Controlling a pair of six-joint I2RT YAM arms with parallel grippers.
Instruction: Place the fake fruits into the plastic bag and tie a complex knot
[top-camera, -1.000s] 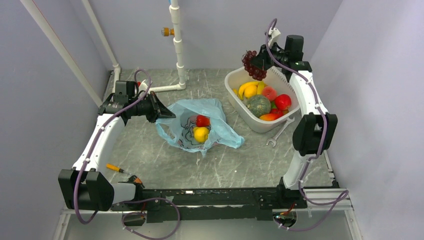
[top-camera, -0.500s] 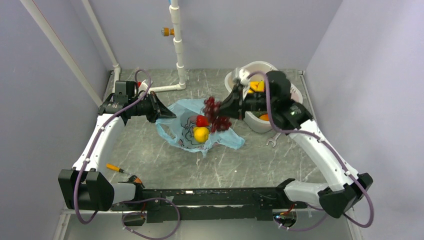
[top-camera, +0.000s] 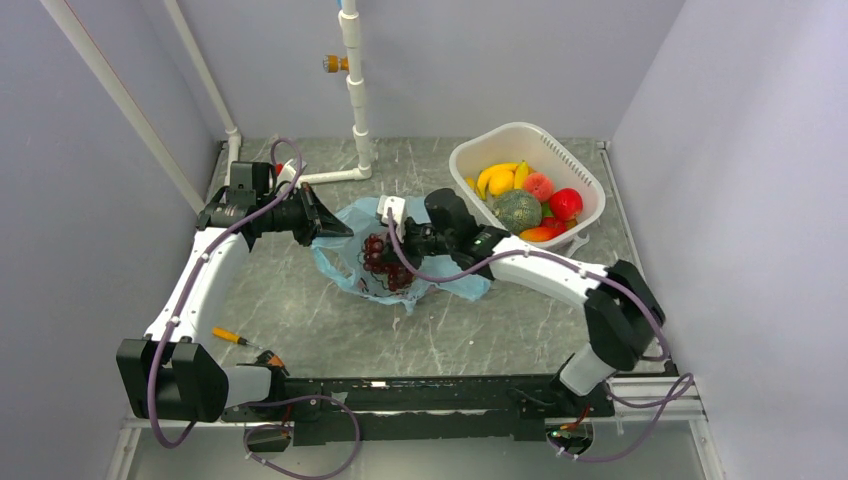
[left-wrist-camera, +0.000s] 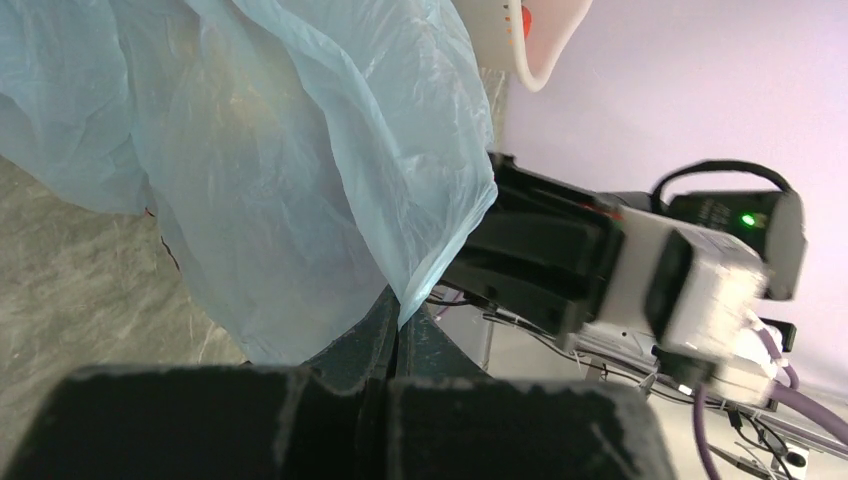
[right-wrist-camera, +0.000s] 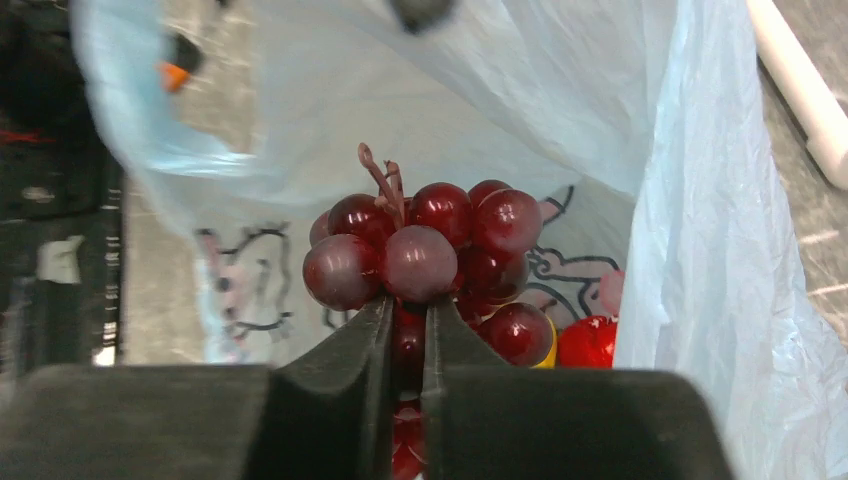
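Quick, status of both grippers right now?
Left gripper: closed, pinching the plastic bag edge.
Right gripper: closed, holding the grapes.

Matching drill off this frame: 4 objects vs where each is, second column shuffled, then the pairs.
1. dark red plastic grape bunch
2. thin light-blue plastic bag
3. green netted plastic melon
4. orange-handled screwdriver

A. in the white slotted plastic basket
B. lying on the grey marbled table near the left arm's base
C. edge pinched in the jaws of the left gripper
D. held in the jaws of the right gripper at the bag's open mouth

Pairs: 1-D, 2-C, 3-A, 4-B
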